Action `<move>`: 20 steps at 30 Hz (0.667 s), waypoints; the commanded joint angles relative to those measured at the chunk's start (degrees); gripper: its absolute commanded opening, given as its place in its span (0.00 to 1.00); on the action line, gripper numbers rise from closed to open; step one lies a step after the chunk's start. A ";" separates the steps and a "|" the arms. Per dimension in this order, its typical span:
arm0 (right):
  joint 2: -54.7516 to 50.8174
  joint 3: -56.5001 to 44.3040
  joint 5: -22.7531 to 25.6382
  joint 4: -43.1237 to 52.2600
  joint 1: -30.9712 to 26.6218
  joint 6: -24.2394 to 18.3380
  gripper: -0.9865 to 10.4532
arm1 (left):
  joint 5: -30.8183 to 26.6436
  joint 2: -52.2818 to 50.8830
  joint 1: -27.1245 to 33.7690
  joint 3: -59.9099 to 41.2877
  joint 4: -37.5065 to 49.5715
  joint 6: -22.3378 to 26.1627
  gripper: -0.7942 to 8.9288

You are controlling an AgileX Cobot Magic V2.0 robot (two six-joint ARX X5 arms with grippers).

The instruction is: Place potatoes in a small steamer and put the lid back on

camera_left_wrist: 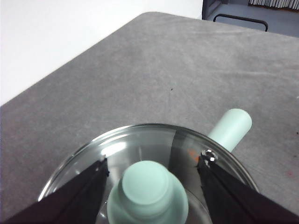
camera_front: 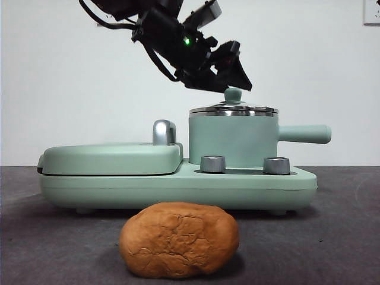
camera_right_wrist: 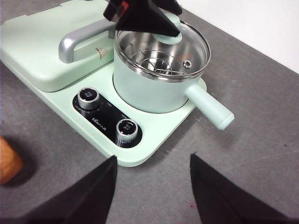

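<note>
We see the small steamer [camera_front: 233, 140] seated on the right half of a mint-green cooker base [camera_front: 178, 184], its straight handle [camera_front: 304, 134] pointing away to the right in the front view. The lid [camera_front: 233, 109] sits closed on the steamer's steel rim, its green knob [camera_front: 233, 94] upright on top.

The left gripper [camera_front: 228, 74] hangs over the lid, tilted, coming in from the upper left of the front view. In the left wrist view its two black jaws stand apart, one on each side of the knob [camera_left_wrist: 145, 189]; we note a clear gap between each jaw and the knob, so the claw is open and grips nothing. Through the glass [camera_right_wrist: 161, 49] the right wrist view shows a steel rack inside the pot.

The potato [camera_front: 179, 240] lies on the grey table [camera_front: 332, 237] in front of the base, well apart from the steamer and outside it. Only its orange edge [camera_right_wrist: 8, 161] shows in the right wrist view.

The right gripper [camera_right_wrist: 153, 184] hovers over the table near the front corner of the base, jaws part open, empty. Two chrome dials [camera_right_wrist: 107, 115] sit on the base just beside the steamer; the flat griddle cover [camera_front: 110, 157] with its chrome handle [camera_front: 164, 132] is closed on the left half
</note>
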 commanded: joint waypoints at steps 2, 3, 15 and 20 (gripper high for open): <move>0.22 1.01 0.00 0.57 0.26 1.03 0.30 | 0.28 2.23 -0.44 1.60 1.14 -0.48 0.40; 0.22 1.01 0.00 0.57 0.26 1.03 0.30 | 0.26 2.38 -0.39 1.60 1.14 -0.50 0.40; 0.20 1.01 0.00 0.55 0.26 2.01 0.30 | -2.60 2.54 -0.17 1.57 0.66 -0.42 0.10; 0.22 1.01 0.00 0.55 0.26 2.03 0.30 | -2.60 2.51 -0.11 1.57 0.70 -0.20 0.10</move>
